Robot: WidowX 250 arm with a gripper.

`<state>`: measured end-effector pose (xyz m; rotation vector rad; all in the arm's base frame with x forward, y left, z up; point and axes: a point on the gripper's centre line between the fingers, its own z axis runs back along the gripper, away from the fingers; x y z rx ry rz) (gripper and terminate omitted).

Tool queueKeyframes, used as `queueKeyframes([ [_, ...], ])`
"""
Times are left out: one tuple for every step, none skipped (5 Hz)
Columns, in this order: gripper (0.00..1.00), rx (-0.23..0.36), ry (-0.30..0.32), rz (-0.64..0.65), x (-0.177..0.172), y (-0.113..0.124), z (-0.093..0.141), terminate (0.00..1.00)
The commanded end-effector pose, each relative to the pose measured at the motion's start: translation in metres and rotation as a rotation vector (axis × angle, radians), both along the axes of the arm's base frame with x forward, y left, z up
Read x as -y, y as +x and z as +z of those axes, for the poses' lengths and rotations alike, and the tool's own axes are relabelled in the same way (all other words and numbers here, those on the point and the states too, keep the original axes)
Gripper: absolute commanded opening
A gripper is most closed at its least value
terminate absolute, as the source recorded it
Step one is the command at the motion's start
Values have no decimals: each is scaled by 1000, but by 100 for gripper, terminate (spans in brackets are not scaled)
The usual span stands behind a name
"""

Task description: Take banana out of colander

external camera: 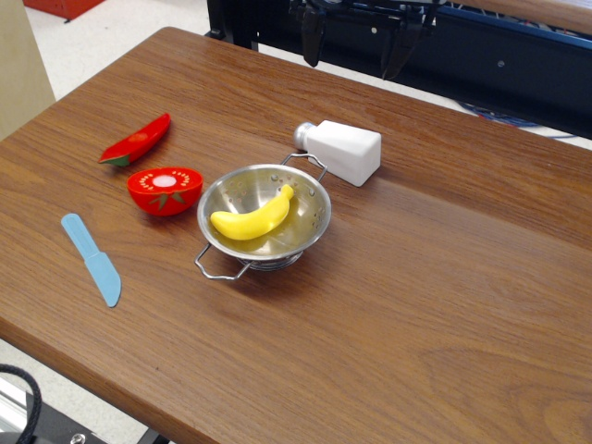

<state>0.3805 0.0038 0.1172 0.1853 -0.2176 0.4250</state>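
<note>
- Fingers (356,42): two dark prongs hang at the top edge, spread apart, grasping nothing, over the far rim of the worktop (444,305).
- Banana (252,218) lies well below and left of them in the view, toward the camera, inside the colander (317,227).
- Banana's long axis runs diagonally, low-left end to upper-right tip, resting on the bowl's floor.
- Shaker (340,151) lies just behind the colander, between it and the fingers.
- No readable writing or brands.

1. The scene is evenly and brightly lit from overhead.
2. Soft glare is seen on the far table (305,92).
3. Short, faint shadows are cast; slight blur is noted throughout.
</note>
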Motion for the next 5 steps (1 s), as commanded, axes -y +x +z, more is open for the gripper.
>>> queueKeyframes([
  [100,0,0,0,0,0,0,0],
  [100,-16,18,-250,-5,-18,5,0],
  [100,-34,-2,-410,-11,-34,11,0],
  [100,-71,-15,-532,-14,-46,12,0],
  [100,-176,-23,-695,-21,-62,6,0],
])
